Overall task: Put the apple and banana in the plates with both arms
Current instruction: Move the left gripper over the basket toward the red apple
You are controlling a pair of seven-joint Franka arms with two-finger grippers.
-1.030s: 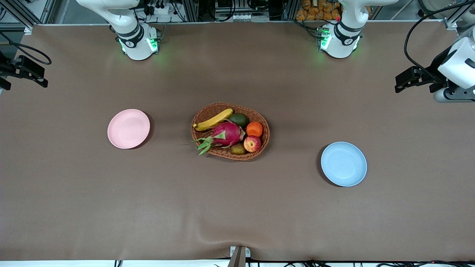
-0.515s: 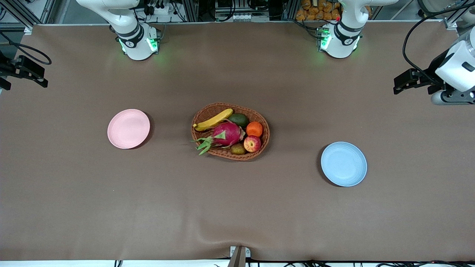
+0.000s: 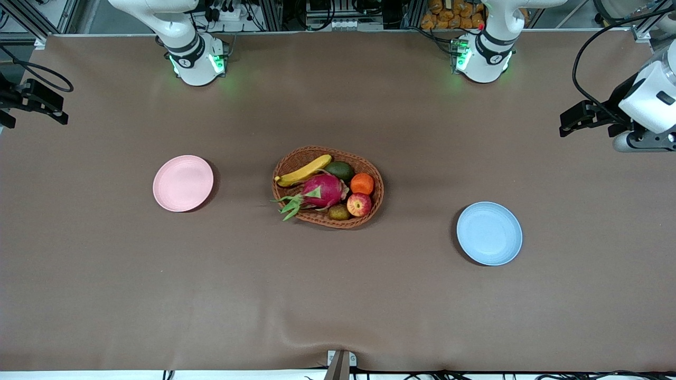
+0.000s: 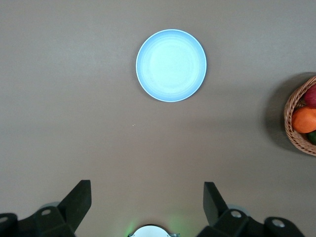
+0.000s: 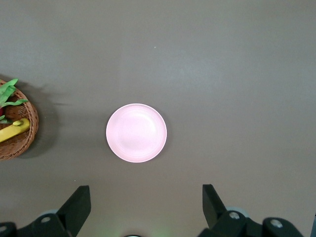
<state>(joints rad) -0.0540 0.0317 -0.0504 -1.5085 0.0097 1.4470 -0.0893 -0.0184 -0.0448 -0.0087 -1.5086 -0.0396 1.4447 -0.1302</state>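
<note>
The apple [image 3: 359, 204] and the banana [image 3: 304, 170] lie in a brown woven basket [image 3: 348, 224] at the middle of the table. The pink plate [image 3: 182, 183] lies toward the right arm's end and the blue plate [image 3: 489, 233] toward the left arm's end; both are bare. My left gripper [image 3: 570, 120] hangs high and open; its wrist view shows it [image 4: 146, 190] well above the table, with the blue plate [image 4: 171, 65] below. My right gripper [image 3: 53, 108] hangs high and open [image 5: 145, 192], with the pink plate [image 5: 136, 132] and the banana's tip [image 5: 12, 129] below.
The basket also holds a magenta dragon fruit [image 3: 323, 190], an orange [image 3: 362, 183], a dark green avocado [image 3: 340, 170] and a kiwi [image 3: 338, 212]. Brown cloth covers the table. The arms' bases [image 3: 198, 63] stand at the edge farthest from the front camera.
My left arm's wrist has shifted slightly at the edge of the front view. The right arm, the fruit and the plates have not moved.
</note>
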